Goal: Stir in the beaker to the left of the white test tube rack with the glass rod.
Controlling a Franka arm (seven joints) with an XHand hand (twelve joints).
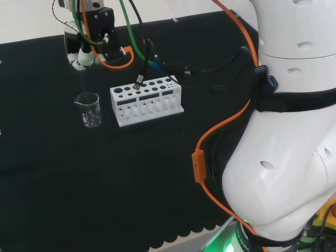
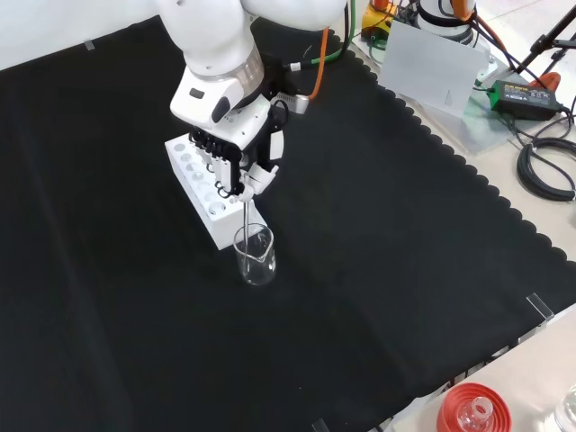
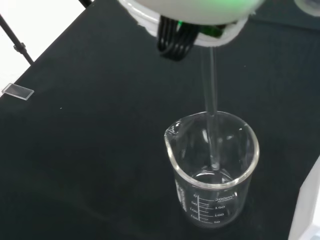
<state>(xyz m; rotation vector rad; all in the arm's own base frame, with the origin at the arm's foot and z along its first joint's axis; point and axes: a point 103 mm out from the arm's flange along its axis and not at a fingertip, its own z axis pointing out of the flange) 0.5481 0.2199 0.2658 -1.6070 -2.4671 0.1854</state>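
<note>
A clear glass beaker stands upright on the black cloth, to the left of the white test tube rack in the head view. The black and white hand hangs above the beaker, its fingers curled round a thin glass rod. The rod points straight down. In the wrist view its lower end is inside the beaker, a little above the bottom. The beaker looks empty.
Orange, green and black cables trail behind the rack in the head view. The arm's white links stand at the right. In the front view a red ribbed stand with glassware sits at the cloth's near edge, and a power adapter lies off the cloth.
</note>
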